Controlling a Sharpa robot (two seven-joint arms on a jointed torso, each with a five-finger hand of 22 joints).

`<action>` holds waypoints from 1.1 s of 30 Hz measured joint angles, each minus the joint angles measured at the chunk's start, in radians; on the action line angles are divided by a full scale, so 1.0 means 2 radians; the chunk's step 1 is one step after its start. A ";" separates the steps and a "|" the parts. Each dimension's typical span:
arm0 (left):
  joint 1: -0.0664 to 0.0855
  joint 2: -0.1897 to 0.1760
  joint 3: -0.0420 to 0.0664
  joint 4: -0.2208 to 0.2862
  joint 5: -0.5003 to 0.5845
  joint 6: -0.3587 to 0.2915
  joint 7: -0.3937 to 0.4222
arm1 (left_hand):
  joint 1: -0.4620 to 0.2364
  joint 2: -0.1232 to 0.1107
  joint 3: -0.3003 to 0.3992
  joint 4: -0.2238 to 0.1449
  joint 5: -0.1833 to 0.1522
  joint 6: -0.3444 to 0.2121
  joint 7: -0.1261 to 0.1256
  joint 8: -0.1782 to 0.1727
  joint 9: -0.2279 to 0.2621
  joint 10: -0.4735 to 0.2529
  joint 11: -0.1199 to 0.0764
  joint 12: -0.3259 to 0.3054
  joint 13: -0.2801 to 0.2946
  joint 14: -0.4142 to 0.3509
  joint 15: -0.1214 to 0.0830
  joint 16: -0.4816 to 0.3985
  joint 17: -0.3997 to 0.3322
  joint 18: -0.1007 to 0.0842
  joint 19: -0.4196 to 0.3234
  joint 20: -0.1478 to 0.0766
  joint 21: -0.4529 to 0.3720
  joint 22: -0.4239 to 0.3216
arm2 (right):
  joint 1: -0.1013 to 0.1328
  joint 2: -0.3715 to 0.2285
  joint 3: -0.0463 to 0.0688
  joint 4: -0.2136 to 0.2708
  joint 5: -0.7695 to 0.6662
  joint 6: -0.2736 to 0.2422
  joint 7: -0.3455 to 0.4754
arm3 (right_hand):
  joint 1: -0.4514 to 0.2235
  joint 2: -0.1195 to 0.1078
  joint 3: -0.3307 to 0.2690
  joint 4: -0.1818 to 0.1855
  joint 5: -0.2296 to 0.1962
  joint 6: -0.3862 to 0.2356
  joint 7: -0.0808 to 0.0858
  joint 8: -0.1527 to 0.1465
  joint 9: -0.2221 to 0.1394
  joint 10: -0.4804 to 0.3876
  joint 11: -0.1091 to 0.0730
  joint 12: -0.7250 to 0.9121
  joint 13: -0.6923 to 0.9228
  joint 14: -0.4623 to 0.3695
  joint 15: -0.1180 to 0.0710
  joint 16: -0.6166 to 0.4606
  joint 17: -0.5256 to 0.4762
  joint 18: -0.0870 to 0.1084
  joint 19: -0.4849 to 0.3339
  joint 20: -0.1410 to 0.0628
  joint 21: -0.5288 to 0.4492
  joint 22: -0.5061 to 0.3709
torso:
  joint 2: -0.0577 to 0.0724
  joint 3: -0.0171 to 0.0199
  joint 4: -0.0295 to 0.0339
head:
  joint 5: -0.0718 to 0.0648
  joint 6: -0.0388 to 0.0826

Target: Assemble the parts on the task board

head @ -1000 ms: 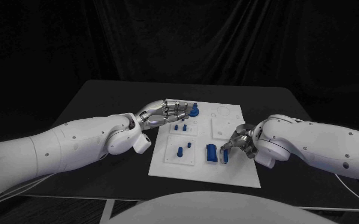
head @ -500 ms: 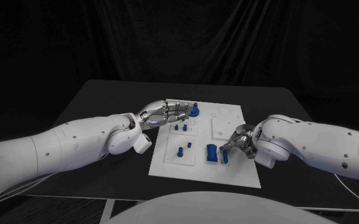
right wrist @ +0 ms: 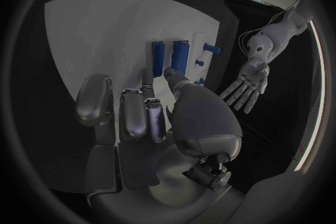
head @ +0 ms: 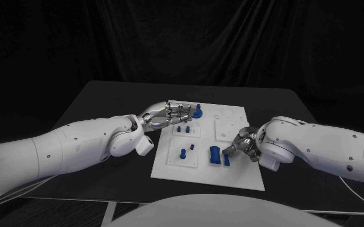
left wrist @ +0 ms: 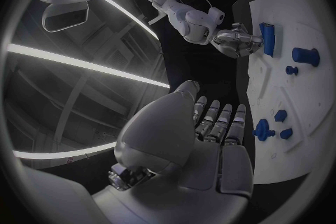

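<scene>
White board: the flat white plastic task board [head: 235,177] lay in the middle of the black table [head: 106,101].
Blue parts: a thick blue block [head: 214,155] and a slim blue bar [head: 226,158] lay side by side on the board's near right area; a blue knobbed peg [head: 197,111] stood near its far left edge; small blue pegs [head: 183,130] sat between.
Right hand: the silver right hand [head: 243,144] had its fingers nearly closed over the slim bar; whether it touched the bar, I cannot tell.
Left hand: the silver left hand [head: 165,114] was flat, fingers loosely extended, holding nothing, well above the height of the knobbed peg.
Risk: in my judgement, closing off-centre could push the slim bar against the block and tilt it.
</scene>
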 measured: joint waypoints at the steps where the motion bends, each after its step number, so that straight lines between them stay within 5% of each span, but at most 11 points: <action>1: 0.000 0.000 0.000 0.000 0.000 0.000 0.000 | 0.000 0.000 0.000 0.000 0.000 0.000 0.000 0.000 0.000 0.000 0.000 0.000 0.000 0.000 0.000 0.000 0.000 0.000 0.000 0.000 0.000 0.000 | 0.000 0.000 0.000 0.000 0.000 0.000 0.000 | -0.004 0.000 -0.003 0.003 -0.003 0.002 0.002 0.000 -0.001 0.000 0.000 0.000 0.000 0.000 0.000 0.000 0.000 0.000 0.000 0.000 0.000 0.000 | 0.000 0.0000 0.0000 | 0.000 0.000; 8: 0.000 0.000 0.000 0.000 0.000 0.000 0.000 | 0.000 0.000 0.001 -0.001 0.000 0.000 0.000 0.000 0.000 0.000 0.000 0.000 0.000 0.000 0.000 0.002 0.000 0.000 0.000 0.000 -0.002 -0.001 | 0.000 0.000 0.000 0.000 -0.002 0.002 0.000 | -0.020 0.011 -0.013 0.016 -0.003 0.002 0.002 0.000 -0.002 0.000 0.000 0.000 0.000 0.000 0.000 0.000 0.000 0.000 0.000 0.000 0.000 0.000 | 0.000 0.0000 0.0000 | 0.000 0.000; 14: -0.001 0.000 0.000 0.000 0.000 0.001 -0.001 | 0.000 0.000 0.001 -0.001 0.000 0.000 0.000 0.002 0.001 0.000 0.000 0.000 0.000 0.000 0.000 0.002 0.000 0.000 0.000 0.000 -0.002 -0.001 | 0.000 0.000 0.000 -0.001 -0.002 0.002 0.000 | -0.037 0.028 -0.013 0.037 0.039 0.002 0.002 0.000 -0.004 0.000 0.000 0.000 0.000 0.000 0.000 0.000 0.000 0.000 0.000 0.000 0.000 0.000 | 0.000 0.0000 0.0000 | 0.000 0.000; 17: -0.001 0.000 0.000 0.000 0.000 0.001 -0.001 | 0.000 0.000 0.001 -0.001 0.000 0.000 0.000 0.002 0.001 0.000 0.000 0.000 0.000 0.000 0.000 0.002 0.000 0.000 0.000 0.000 -0.002 -0.001 | 0.000 0.000 0.000 -0.001 -0.002 0.002 0.000 | -0.039 0.026 -0.013 0.037 0.040 0.002 0.002 0.000 -0.004 0.000 0.000 0.000 0.000 0.000 0.000 0.000 0.000 0.000 0.000 0.000 0.000 0.000 | 0.000 0.0000 0.0000 | 0.001 0.000; 23: -0.001 -0.001 0.000 0.000 0.000 0.001 -0.001 | 0.000 0.000 0.004 -0.001 0.000 0.005 0.001 0.002 0.001 0.000 0.000 0.000 0.000 0.000 0.000 0.002 0.000 0.000 -0.002 -0.002 -0.002 0.000 | 0.000 -0.012 0.000 0.008 -0.004 -0.002 0.001 | -0.064 0.013 -0.035 0.059 -0.040 0.002 0.002 0.002 -0.005 0.000 0.000 0.000 0.000 0.000 0.000 0.000 -0.003 0.000 0.000 0.000 -0.004 0.000 | 0.000 0.0001 0.0000 | 0.003 0.000; 25: -0.001 -0.001 0.000 0.001 0.000 0.001 0.000 | 0.000 0.000 0.004 -0.001 0.000 0.005 0.001 0.002 0.000 0.002 0.002 0.000 0.000 0.000 0.000 0.002 0.000 0.000 -0.002 -0.002 -0.002 0.000 | 0.000 -0.022 0.000 0.016 -0.006 -0.005 0.004 | -0.067 0.011 -0.043 0.067 -0.046 0.002 0.002 0.004 -0.005 0.000 0.000 0.000 0.000 0.000 0.000 0.000 -0.002 0.000 0.000 0.000 -0.004 0.000 | 0.000 0.0001 0.0000 | 0.003 0.000; 29: -0.001 -0.003 0.000 0.001 0.000 0.001 0.001 | 0.000 0.000 0.006 -0.003 0.002 0.006 -0.001 0.002 0.001 0.002 0.002 0.000 0.000 0.002 -0.002 0.002 0.000 0.000 -0.002 -0.002 -0.002 0.004 | 0.000 -0.050 0.000 0.041 -0.012 -0.020 0.025 | -0.048 0.011 -0.050 0.061 0.030 -0.004 0.004 0.005 -0.006 0.000 0.000 0.000 0.000 0.000 0.000 0.003 0.006 0.000 0.000 0.000 -0.002 0.000 | 0.000 0.0001 0.0000 | 0.005 0.000; 31: -0.002 -0.004 0.000 0.002 0.000 0.001 0.002 | 0.000 0.000 0.008 -0.003 0.002 0.008 0.001 0.004 0.001 0.002 0.002 0.000 0.000 0.002 -0.002 0.004 0.000 0.000 -0.001 -0.001 -0.002 0.006 | 0.000 -0.069 0.000 0.057 -0.016 -0.033 0.050 | 0.014 0.014 -0.028 0.024 0.119 -0.017 0.003 0.003 -0.008 0.000 0.000 0.000 0.000 0.000 0.000 0.021 0.036 0.000 0.000 0.000 0.025 0.000 | 0.000 0.0002 0.0000 | 0.005 0.000; 33: -0.002 -0.005 0.000 0.002 0.000 0.001 0.003 | 0.000 0.000 0.009 -0.004 0.002 0.008 0.001 0.004 0.001 0.004 0.002 0.000 0.000 0.002 -0.002 0.004 0.000 0.000 0.001 -0.001 -0.002 0.007 | 0.001 -0.083 0.000 0.071 -0.021 -0.046 0.078 | 0.049 0.014 -0.015 0.001 0.156 -0.022 0.005 0.002 -0.011 0.000 0.000 0.000 0.000 0.000 0.000 0.031 0.052 0.000 0.000 0.000 0.042 0.000 | 0.000 0.0002 0.0000 | 0.006 0.000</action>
